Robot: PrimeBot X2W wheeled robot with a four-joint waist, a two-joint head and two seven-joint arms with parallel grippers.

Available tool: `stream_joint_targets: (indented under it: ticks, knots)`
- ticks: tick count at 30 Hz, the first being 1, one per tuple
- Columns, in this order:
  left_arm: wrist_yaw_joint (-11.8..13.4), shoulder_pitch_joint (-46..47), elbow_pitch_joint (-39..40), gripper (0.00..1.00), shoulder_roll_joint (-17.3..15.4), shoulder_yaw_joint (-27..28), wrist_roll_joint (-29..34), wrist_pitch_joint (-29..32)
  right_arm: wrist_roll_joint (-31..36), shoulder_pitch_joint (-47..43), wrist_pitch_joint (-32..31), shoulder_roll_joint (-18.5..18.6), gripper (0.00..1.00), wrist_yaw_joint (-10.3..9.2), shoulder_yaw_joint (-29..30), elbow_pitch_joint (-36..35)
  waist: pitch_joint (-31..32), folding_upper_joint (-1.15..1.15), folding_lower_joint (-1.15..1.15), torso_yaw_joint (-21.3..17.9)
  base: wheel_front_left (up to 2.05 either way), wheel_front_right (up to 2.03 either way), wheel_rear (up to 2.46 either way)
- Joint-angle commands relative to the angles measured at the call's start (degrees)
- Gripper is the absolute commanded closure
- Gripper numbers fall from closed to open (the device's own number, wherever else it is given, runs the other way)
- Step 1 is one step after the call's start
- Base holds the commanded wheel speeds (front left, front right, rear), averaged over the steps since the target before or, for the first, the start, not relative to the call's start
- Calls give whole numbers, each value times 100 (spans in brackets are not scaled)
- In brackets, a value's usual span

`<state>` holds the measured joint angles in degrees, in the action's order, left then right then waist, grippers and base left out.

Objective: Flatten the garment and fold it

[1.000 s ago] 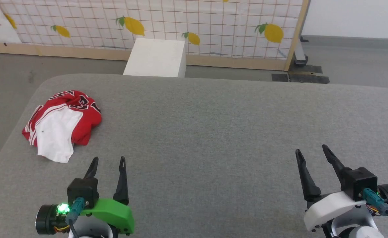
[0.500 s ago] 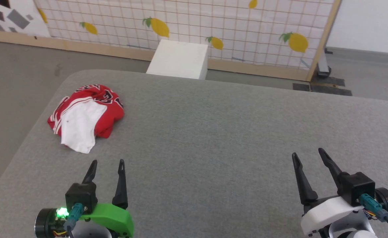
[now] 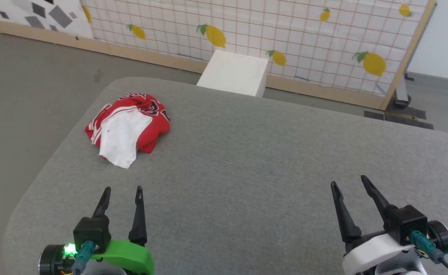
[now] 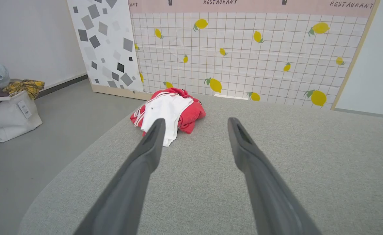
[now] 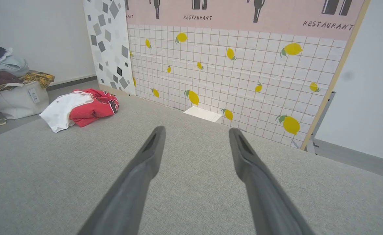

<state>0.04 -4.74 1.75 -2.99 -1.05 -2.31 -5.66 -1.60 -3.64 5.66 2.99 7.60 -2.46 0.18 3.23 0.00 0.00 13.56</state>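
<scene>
In the head view the garment (image 3: 128, 128) lies crumpled near the far left corner of the grey worktop (image 3: 254, 164). It is straight ahead of the left jaws and apart from them, and well apart from the right jaws at the lower right. Both pairs stand wide open and hold nothing, their dark fingers (image 3: 139, 214) pointing away over bare fabric. The heap's long axis runs away from the robot, tilting a little right at its far end. A white panel points back toward the robot, and the red part with black lettering lies at the far side. Beyond the worktop stands a white block (image 3: 235, 72); whether it is hollow I cannot tell. In the left wrist view the garment (image 4: 170, 109) sits ahead and left of the gap between the spread fingers, its white edge just past the left fingertip in the picture. On the floor at the far left is a pale bag (image 4: 10, 119) heaped with clothes — a yellow plaid cloth (image 4: 24, 86) on top. In the right wrist view the garment (image 5: 80, 106) lies far off to the left, white end nearest the worktop's edge, with the same bag (image 5: 18, 101) behind it.
</scene>
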Motion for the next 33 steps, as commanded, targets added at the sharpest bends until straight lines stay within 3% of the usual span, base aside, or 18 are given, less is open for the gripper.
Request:
stream_joint_targets:
  ticks: [1, 33]
  knots:
    - [-30, -93, 23, 0, 5, -11, -44, -69, -24, -98, 74, -4, 0, -5, -30, -25, 32, 0, 0, 111, 0, 0, 0]
    - [36, -354, 160, 0, 8, -147, -253, -481, -69, -312, 483, -8, 0, -8, -252, -11, 154, 0, 0, 1041, 0, 0, 0]
